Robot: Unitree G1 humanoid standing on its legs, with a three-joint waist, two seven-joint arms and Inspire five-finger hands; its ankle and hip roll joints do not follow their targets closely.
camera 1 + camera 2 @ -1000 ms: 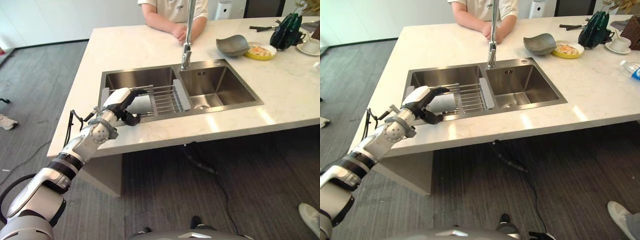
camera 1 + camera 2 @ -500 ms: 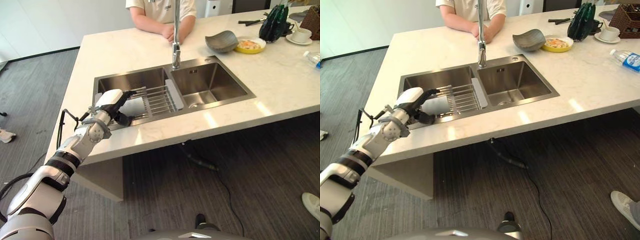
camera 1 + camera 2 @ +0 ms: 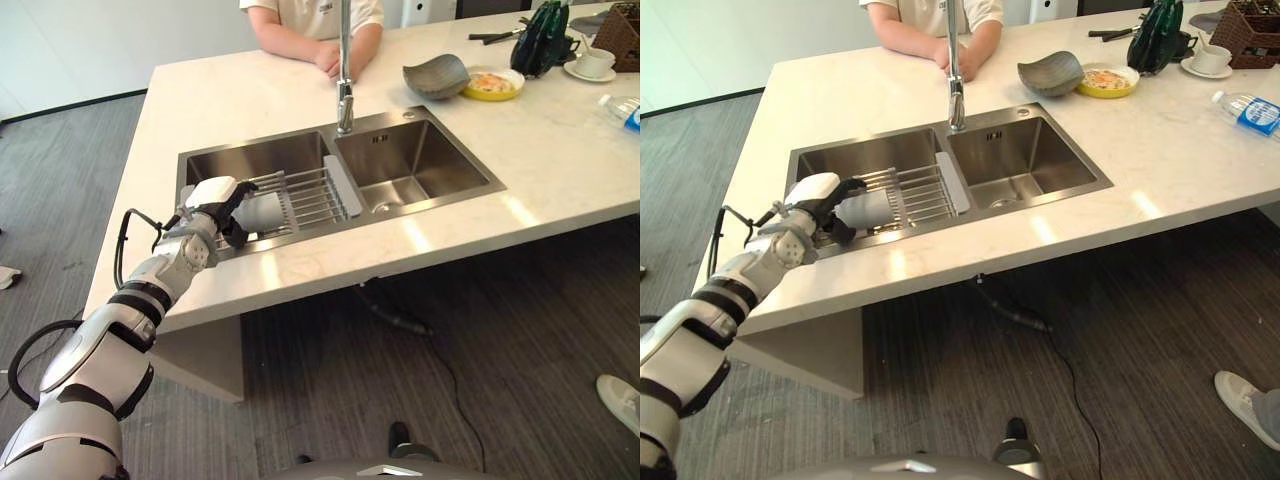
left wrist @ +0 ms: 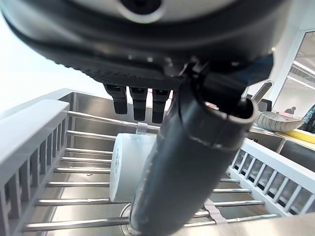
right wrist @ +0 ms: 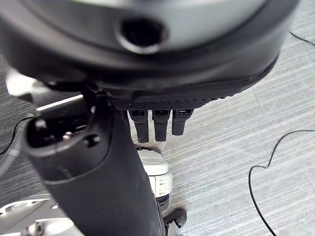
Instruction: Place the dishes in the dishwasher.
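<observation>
The left hand (image 3: 212, 200) is reaching over a white cup (image 4: 129, 166) lying on its side on the sink rack (image 3: 310, 195), fingers (image 4: 136, 102) relaxed, gripping nothing. The right hand (image 5: 118, 147) is hanging with loose, empty fingers.

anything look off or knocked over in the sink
One thing: the white cup lies on its side on the wire rack over the left basin, not upright. The left hand is at it. No spills or damage show.

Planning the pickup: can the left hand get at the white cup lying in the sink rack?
Probably yes. The left hand is already at the white cup, which lies on its side on the rack, its open fingers and thumb around it.
</observation>
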